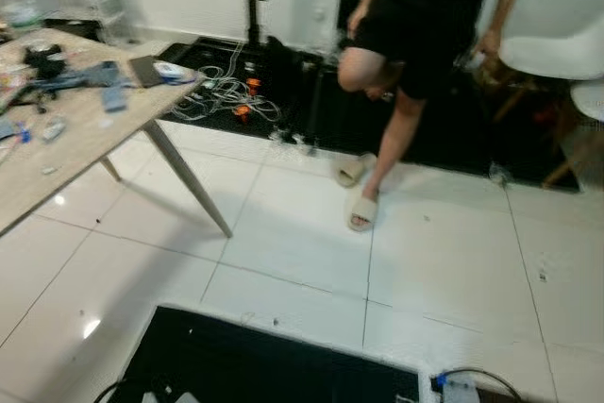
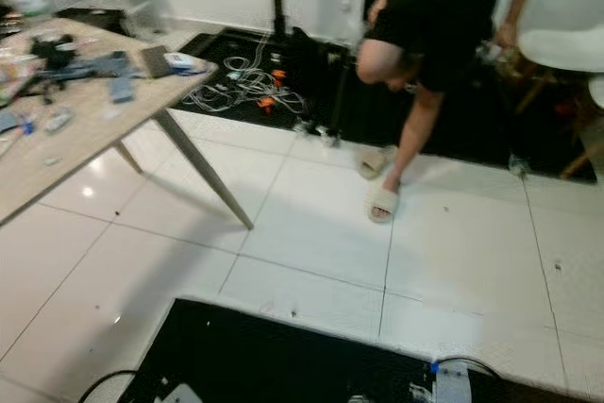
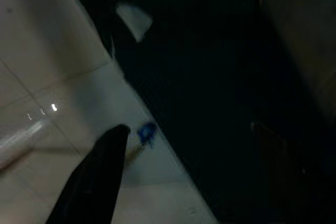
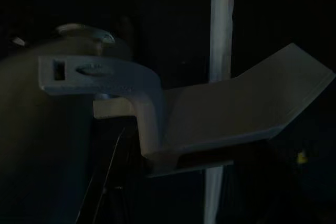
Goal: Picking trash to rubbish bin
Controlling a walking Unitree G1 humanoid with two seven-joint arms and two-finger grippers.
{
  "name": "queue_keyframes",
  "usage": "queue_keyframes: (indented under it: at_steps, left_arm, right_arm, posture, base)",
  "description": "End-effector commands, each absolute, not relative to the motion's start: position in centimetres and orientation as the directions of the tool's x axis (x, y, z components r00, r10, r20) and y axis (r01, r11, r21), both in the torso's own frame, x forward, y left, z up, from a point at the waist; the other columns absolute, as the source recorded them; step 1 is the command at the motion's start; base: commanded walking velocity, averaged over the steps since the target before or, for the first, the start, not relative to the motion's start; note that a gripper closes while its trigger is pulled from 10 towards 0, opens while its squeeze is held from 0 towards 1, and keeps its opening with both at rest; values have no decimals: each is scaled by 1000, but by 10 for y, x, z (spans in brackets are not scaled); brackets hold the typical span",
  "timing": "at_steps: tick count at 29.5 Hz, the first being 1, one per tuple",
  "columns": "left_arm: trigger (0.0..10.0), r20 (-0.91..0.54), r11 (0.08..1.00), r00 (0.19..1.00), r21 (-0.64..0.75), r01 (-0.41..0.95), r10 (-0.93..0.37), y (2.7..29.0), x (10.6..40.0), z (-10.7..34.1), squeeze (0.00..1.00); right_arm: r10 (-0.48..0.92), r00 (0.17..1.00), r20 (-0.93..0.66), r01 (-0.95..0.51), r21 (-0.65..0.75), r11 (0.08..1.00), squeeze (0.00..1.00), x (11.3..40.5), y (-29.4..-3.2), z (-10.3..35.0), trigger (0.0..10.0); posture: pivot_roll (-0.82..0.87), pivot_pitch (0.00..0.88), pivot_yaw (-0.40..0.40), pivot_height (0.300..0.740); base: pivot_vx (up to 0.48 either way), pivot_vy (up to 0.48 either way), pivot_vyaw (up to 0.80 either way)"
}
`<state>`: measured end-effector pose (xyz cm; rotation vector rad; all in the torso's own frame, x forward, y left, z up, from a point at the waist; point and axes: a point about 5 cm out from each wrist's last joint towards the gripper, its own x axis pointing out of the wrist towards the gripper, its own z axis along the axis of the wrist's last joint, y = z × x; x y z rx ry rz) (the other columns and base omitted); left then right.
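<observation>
A small pale piece of litter [image 1: 498, 174] lies on the white tiles at the far right, by the edge of a dark mat; it is too blurred to name. My left gripper [image 3: 118, 135] hangs low over the tiled floor in the dim left wrist view, beside a dark mat edge and a small blue speck [image 3: 147, 131]. The right wrist view is very dark, with a grey bracket [image 4: 100, 77] and a pale panel [image 4: 236, 108].
A wooden table [image 1: 85, 139] with cluttered items stands at the left, one slanted leg [image 1: 193, 186] reaching onto the floor. A person in black [image 1: 415, 16] stands ahead on one slippered foot [image 1: 361, 209], with a loose slipper [image 1: 351, 171] beside it. Tangled cables [image 1: 226, 96] lie behind, white chairs [image 1: 557, 44] stand at the right, and a black mat [image 1: 264, 356] lies near me.
</observation>
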<state>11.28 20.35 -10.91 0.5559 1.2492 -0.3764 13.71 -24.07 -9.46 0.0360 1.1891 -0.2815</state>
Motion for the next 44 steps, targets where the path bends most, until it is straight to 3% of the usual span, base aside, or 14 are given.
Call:
queue_keyframes:
  at_steps: [1, 12, 19, 44]
  left_arm:
    - [10000, -962, 824, 271, 169, 542, 19, 201, 111, -110, 0]
    - [10000, -963, 829, 268, 160, 536, 13, 200, 110, -111, 0]
    - [10000, -963, 828, 268, 156, 538, 7, 198, 111, -111, 0]
    - [10000, -965, 830, 262, 154, 536, 10, 204, 112, -109, 0]
  right_arm:
    - [-198, 336, -921, 235, -122, 964, 0, 134, -242, -95, 10000]
    - [-195, 340, -920, 238, -117, 964, 0, 134, -242, -95, 10000]
    - [-189, 350, -918, 241, -107, 965, 0, 135, -241, -95, 10000]
    - [-176, 351, -920, 229, -98, 968, 0, 135, -240, -96, 10000]
  posture:
    - [-12, 63, 68, 740]
    - [-15, 67, 71, 740]
    - [-15, 67, 71, 740]
    - [-15, 67, 71, 740]
  base:
    - [0, 0, -788]
    - [0, 0, -791]
    - [0, 0, 0]
    - [0, -439, 0]
